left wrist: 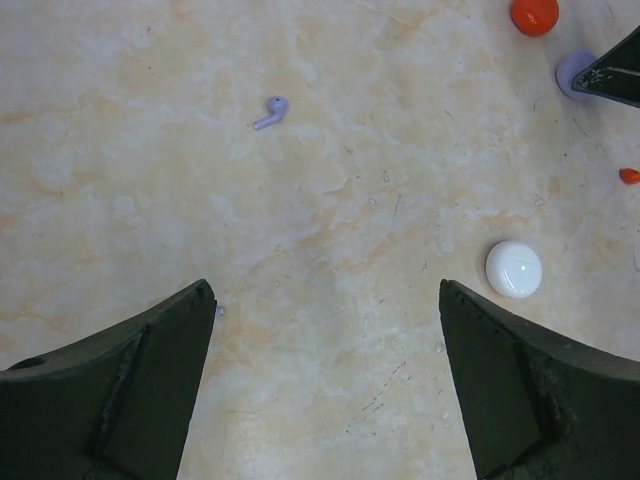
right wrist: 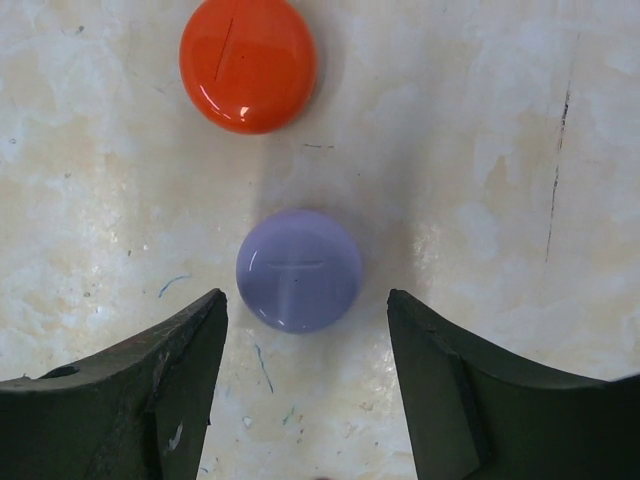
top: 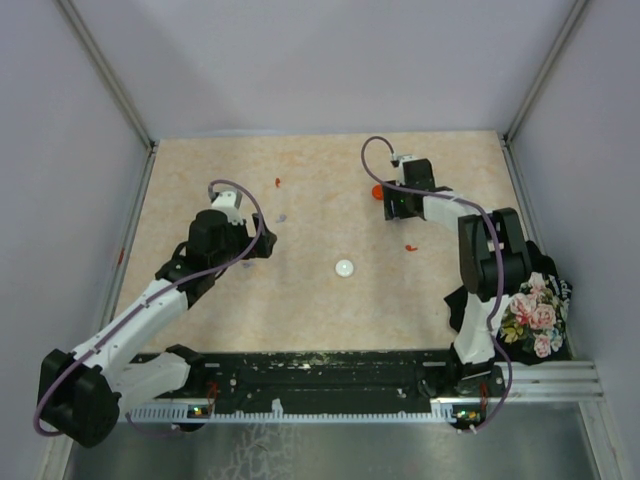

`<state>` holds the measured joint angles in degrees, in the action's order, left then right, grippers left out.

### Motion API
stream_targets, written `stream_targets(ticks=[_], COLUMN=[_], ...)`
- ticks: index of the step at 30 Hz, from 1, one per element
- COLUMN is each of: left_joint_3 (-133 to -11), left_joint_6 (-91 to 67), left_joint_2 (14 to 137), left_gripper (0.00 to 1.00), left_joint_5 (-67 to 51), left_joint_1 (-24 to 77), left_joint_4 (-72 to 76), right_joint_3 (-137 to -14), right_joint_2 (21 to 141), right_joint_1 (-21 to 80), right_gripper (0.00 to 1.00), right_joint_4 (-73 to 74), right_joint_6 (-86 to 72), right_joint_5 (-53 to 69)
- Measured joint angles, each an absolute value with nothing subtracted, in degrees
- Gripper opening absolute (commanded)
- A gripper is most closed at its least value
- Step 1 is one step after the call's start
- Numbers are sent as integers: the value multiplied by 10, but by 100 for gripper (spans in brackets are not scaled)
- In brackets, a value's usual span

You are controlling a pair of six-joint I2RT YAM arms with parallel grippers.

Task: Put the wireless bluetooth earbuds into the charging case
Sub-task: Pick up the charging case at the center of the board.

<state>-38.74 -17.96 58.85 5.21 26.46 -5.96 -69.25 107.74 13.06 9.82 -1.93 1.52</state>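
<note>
In the right wrist view a round lavender charging case (right wrist: 299, 270) lies shut on the table, with a round red case (right wrist: 248, 65) just beyond it. My right gripper (right wrist: 307, 300) is open, its fingertips on either side of the lavender case's near half with a small gap on each side. My left gripper (left wrist: 328, 300) is open over bare table. Ahead of it lies a lavender earbud (left wrist: 271, 112). To its right are a white case (left wrist: 514, 268) and a red earbud (left wrist: 628, 176). From above, another red earbud (top: 278, 182) lies at the back.
The table (top: 320, 310) is walled at the back and both sides. A floral cloth (top: 535, 315) sits at the right edge beside the right arm's base. The right gripper's dark finger (left wrist: 615, 70) reaches into the left wrist view's top right corner.
</note>
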Motion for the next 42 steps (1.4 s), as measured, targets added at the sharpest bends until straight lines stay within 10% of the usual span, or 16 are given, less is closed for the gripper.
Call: stream_targets(ticks=[27,42], left_joint_3=[-386,-386], left_joint_6=[-229,-279], left_joint_2=[597,598], left_gripper=[91,82], left_joint_5=[-46,-114], left_joint_1=[227,216], left_joint_4=[-46,-12], right_joint_3=[-715,-611], right_joint_2=[1118,928], right_joint_1=[156,279], right_gripper=[43,39], right_joint_4=[92,47], right_joint_6=[39,8], right_joint_5=[1,0])
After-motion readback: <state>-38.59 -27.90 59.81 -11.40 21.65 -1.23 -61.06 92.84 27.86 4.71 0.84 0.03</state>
